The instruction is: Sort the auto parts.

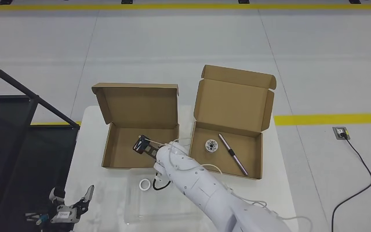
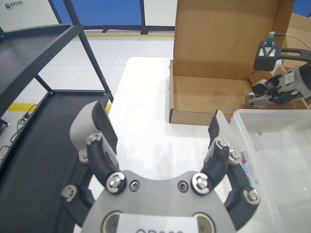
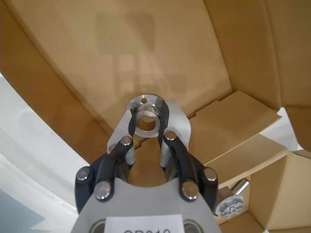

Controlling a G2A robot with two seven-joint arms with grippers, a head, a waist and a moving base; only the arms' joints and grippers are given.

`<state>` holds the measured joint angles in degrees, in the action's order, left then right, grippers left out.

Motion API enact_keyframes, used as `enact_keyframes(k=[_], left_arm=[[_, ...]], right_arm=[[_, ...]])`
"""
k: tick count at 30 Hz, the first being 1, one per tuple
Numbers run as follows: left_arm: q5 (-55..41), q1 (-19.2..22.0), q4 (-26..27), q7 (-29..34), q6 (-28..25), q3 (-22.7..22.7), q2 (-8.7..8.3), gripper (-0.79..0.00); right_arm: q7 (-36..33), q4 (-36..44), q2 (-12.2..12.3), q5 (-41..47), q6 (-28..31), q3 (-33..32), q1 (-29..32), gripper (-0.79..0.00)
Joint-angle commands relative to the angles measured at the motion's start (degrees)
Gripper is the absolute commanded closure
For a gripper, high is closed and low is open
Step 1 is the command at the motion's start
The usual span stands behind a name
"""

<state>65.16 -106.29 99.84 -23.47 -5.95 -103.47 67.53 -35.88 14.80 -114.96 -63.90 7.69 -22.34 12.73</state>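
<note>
Two boxes (image 1: 142,107) on white table (image 1: 90,165); grey floor (image 1: 174,46)

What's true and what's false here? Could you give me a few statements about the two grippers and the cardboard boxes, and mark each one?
1. The right gripper is clamped on a metal bushing. True.
2. The left gripper also holds a part. False: it is open, with nothing between its fingers.
3. One cardboard box holds a thin rod and a round part. True.
4. The metal bushing hangs over that same box. False: it is over the other box, next to it.
</note>
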Motion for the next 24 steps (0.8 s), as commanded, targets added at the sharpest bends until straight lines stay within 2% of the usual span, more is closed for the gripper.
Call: enact_keyframes(k=[1, 5, 8, 10, 20, 24], left_arm=[[0.0, 0.0, 0.0, 0.0, 0.0, 0.0, 0.00, -0.785], [0.0, 0.0, 0.0, 0.0, 0.0, 0.0, 0.00, -0.785], [0.0, 0.0, 0.0, 0.0, 0.0, 0.0, 0.00, -0.785], [0.0, 0.0, 0.0, 0.0, 0.0, 0.0, 0.00, -0.785], [0.0, 0.0, 0.0, 0.0, 0.0, 0.0, 0.00, -0.785], [0.0, 0.0, 0.0, 0.0, 0.0, 0.0, 0.00, -0.785]], right_arm=[[0.2, -0.7, 0.0, 0.3, 0.9, -0.1, 0.0, 0.000], [0.5, -1.4, -0.1, 1.0, 1.8, -0.2, 0.0, 0.000], [0.7, -1.6, -0.1, 1.5, 2.4, -0.3, 0.0, -0.332], [1.2, -1.7, 0.0, 1.9, 2.9, -0.4, 0.0, -0.388], [5.6, -1.6, 0.2, 2.7, 4.7, -1.0, -0.5, -0.348], [10.2, -0.8, 0.4, 2.6, 7.7, -1.3, -0.8, -0.299]])
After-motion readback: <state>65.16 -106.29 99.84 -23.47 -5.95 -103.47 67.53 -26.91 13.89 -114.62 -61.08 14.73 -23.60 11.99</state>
